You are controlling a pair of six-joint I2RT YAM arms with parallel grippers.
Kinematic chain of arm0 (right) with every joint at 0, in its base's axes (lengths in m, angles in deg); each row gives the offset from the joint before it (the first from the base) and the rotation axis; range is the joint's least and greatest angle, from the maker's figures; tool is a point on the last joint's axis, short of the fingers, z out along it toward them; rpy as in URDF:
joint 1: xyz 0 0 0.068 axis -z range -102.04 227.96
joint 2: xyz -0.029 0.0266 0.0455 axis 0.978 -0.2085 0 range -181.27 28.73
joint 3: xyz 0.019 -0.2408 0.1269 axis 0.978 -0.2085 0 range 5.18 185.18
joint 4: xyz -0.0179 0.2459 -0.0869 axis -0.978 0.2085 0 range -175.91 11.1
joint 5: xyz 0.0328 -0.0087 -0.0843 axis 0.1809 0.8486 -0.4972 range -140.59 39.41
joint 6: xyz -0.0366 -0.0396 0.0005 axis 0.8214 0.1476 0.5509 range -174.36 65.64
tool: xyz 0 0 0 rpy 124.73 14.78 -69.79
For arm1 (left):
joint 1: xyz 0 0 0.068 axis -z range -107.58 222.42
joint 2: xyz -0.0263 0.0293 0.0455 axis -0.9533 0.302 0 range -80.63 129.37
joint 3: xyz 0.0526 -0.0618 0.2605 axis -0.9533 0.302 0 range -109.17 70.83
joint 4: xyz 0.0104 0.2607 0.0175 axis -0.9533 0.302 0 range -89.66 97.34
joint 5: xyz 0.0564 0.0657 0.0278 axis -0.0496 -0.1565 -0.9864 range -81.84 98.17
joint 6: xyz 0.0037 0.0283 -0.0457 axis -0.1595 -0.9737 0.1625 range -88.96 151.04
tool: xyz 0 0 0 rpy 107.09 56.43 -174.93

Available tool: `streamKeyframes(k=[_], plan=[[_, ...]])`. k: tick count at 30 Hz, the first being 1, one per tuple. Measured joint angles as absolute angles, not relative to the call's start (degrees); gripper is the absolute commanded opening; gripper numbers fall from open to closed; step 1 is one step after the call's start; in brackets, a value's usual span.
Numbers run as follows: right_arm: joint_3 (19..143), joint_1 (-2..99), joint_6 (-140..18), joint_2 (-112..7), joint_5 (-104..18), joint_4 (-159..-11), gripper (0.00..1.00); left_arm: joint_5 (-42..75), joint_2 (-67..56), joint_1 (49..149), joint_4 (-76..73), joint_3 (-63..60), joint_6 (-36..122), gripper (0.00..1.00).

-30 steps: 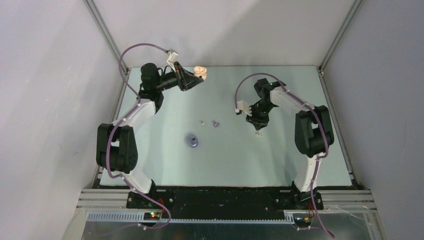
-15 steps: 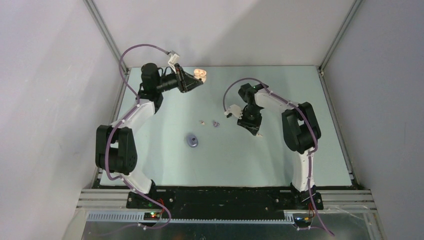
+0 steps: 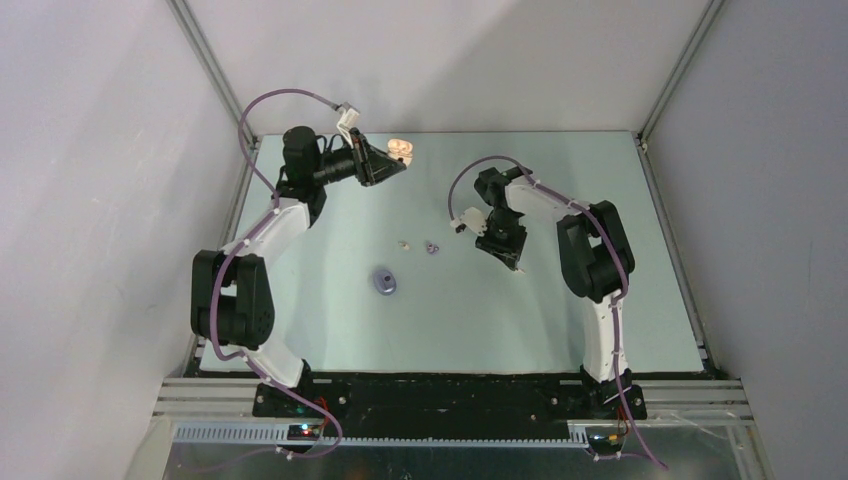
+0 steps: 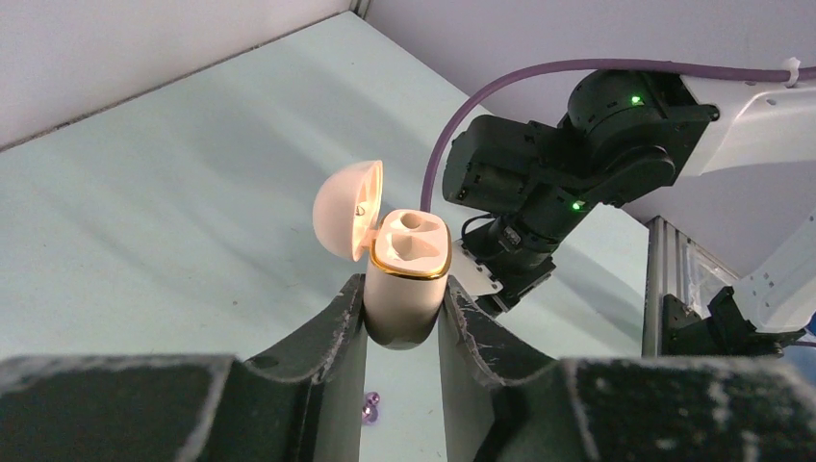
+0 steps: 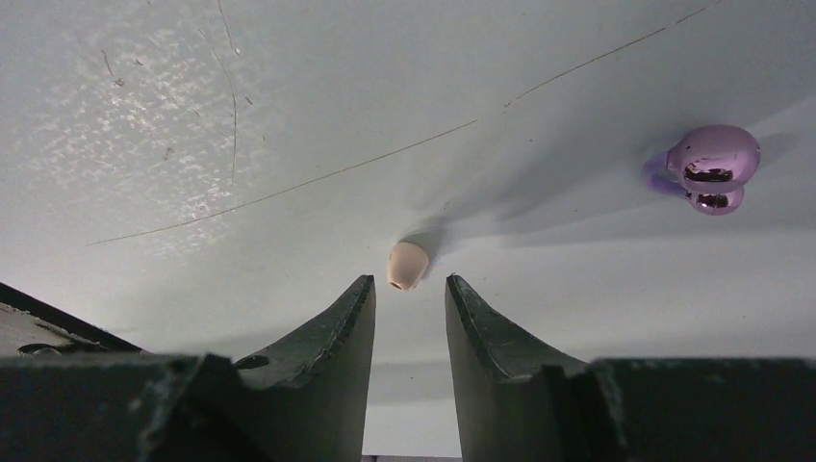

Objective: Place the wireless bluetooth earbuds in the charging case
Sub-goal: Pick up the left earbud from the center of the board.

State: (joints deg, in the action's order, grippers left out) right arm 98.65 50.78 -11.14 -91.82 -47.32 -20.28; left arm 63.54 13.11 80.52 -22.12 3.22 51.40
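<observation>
The left gripper (image 4: 404, 294) was closed on the cream-white charging case (image 4: 409, 252), with one finger pressed on each side of its lower body. It held the case upright above the far left part of the counter (image 3: 450, 325). The lid (image 4: 346, 208) of this case stood open, tilted back to the left in the left wrist view. Above the gold rim we could see two hollow seats, and both looked unfilled.

The right gripper (image 5: 409, 289) was low over the middle-right part of the counter. Its fingers (image 5: 354, 322) were apart with only a narrow gap, and they held nothing. One cream-white earbud (image 5: 407, 265) lay on the counter just beyond the fingertips, in line with the gap. We could not tell whether the tips touched it.

The two purple earbuds (image 5: 712, 171) lay close together on the counter, to the right of this earbud in the right wrist view. From above they were near the centre of the counter, and a second cream-white earbud (image 3: 404, 243) lay just beside them on their left. The purple case (image 3: 384, 282) rested on the counter nearer to the arm bases, apart from all the earbuds. From above we could not tell whether it was open or closed.
</observation>
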Motion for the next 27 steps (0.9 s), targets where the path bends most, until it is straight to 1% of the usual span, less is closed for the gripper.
streamKeyframes(k=[11, 27], plan=[[98.63, 50.17, -11.38, -92.15, -47.54, -19.91, 0.32, 63.19, 13.11, 80.52, -20.48, 3.22, 50.02, 0.0], [98.52, 49.63, -12.4, -92.67, -48.69, -19.95, 0.29, 63.17, 13.11, 80.52, -19.03, 3.2, 49.38, 0.0]])
